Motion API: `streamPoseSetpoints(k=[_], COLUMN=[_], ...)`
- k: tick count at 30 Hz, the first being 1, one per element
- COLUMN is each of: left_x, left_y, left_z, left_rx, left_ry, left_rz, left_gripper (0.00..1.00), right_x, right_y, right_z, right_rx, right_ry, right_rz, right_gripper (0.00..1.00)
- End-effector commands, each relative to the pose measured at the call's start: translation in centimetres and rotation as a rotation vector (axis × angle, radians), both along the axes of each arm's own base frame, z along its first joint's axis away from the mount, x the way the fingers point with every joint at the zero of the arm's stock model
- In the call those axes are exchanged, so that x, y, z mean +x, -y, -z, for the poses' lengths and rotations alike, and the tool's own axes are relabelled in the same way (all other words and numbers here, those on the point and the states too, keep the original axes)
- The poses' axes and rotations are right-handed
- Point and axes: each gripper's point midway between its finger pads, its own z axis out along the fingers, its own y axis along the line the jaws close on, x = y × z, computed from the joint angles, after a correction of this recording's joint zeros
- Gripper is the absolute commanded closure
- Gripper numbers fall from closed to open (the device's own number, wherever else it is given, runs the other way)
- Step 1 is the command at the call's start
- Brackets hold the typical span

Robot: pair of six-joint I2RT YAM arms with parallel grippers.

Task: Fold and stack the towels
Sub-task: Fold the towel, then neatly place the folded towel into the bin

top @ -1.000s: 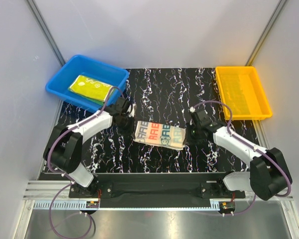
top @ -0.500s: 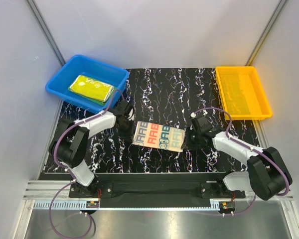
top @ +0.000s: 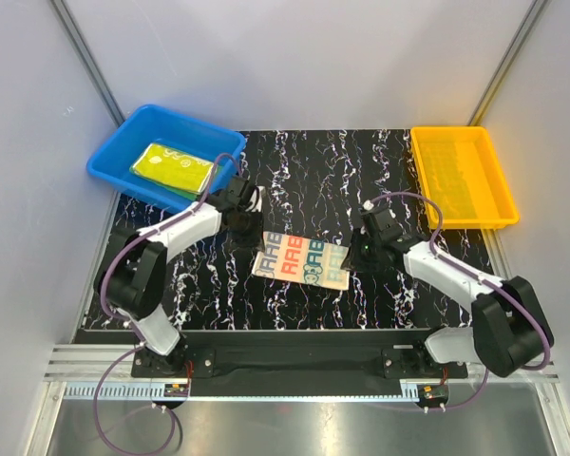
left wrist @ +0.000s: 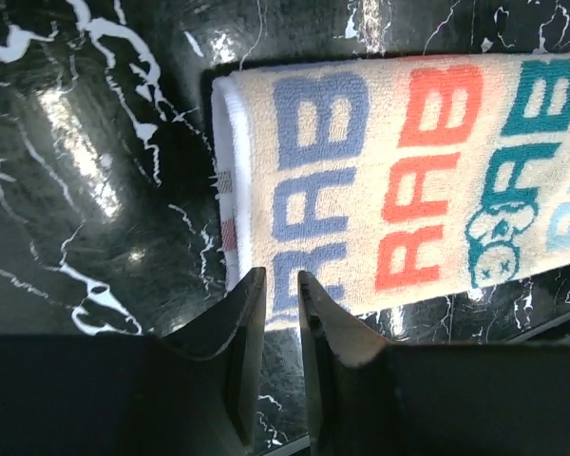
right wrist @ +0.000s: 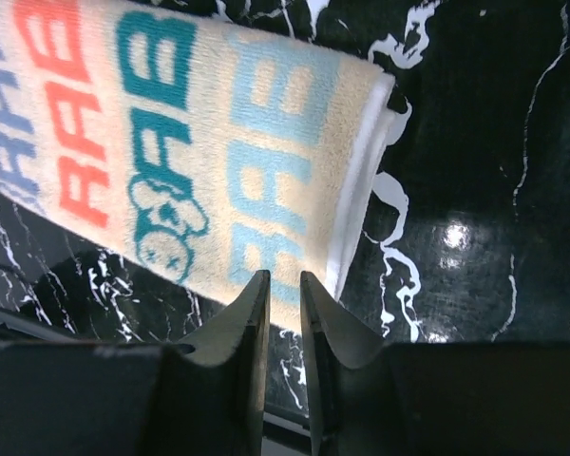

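Left tool [left wrist: 280, 277], right tool [right wrist: 283, 277]: jaws slightly apart, empty, flanking lettered towel [top: 302, 260] (blue bin [top: 118, 140] behind).

A robot test cell in a lab: plain grey walls [top: 313, 57] and metal posts [top: 84, 55] enclose a black marbled worktop [top: 304, 171]; left arm [top: 176, 233] and right arm [top: 446, 271] are bolted to a rail [top: 294, 361].

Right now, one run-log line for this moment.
left gripper: open, empty, by left end of folded cream lettered terry towel | right gripper: open, empty, right end | yellow printed cloth: in blue plastic tray
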Motion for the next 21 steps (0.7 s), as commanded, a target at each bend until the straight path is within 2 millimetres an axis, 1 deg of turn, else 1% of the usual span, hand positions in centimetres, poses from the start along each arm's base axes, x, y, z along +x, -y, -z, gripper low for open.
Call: streamPoseSetpoints(k=[1,3,6,7,9,10,13,15,17,18,19,21], left_x=[1.3,1.6,2.5,3.1,3.7,4.4,4.9,4.5,3.7,3.4,2.9,2.3], left_y=[1.0,0.1,-0.2,0.0,0.1,0.2,-0.3,-0.3,-0.1,0.2,0.1,0.1], left_z=[1.1,2.1,2.0,1.3,0.3,-0.7,-1.7,-1.8,-1.1,-0.9,-0.1,0.7], left_rx=[-0.018,0.032,0.043,0.036,0.035,0.028,0.06,0.055,0.042,0.023,0.02,0.02], left_ry=[-0.002,-0.016,0.001,0.019,0.046,0.072,0.104,0.097,0.077,0.064,0.046,0.027], left_rz=[0.013,0.0,-0.012,-0.017,-0.01,-0.008,0.001,0.017,0.036,0.048,0.057,0.064], left_gripper=[0.76,0.76,0.76,0.75,0.69,0.69,0.63,0.58,0.55,0.55,0.54,0.53], right_x=[-0.4,-1.0,-1.3,-1.2,-1.1,-1.2,-1.1,-1.0,-1.1,-1.1,-1.3,-1.4], right_y=[-0.7,-0.2,0.1,0.2,0.3,0.1,-0.4,-0.8,-1.3,-1.5,-1.6,-1.6], right_z=[2.2,3.2,3.1,2.6,1.7,1.1,-0.1,-0.4,-0.3,-0.1,0.4,1.2], right_rx=[0.037,0.036,0.02,0.021,0.019,0.03,0.071,0.095,0.123,0.139,0.143,0.148], right_ry=[-0.029,-0.036,-0.034,-0.019,-0.005,0.007,0.031,0.05,0.051,0.052,0.039,0.037], right_rz=[0.008,0.024,0.016,0.018,0.007,-0.003,-0.014,-0.016,-0.036,-0.036,-0.039,-0.034], right_gripper=[0.75,0.75,0.74,0.72,0.7,0.7,0.69,0.68,0.68,0.68,0.68,0.68])
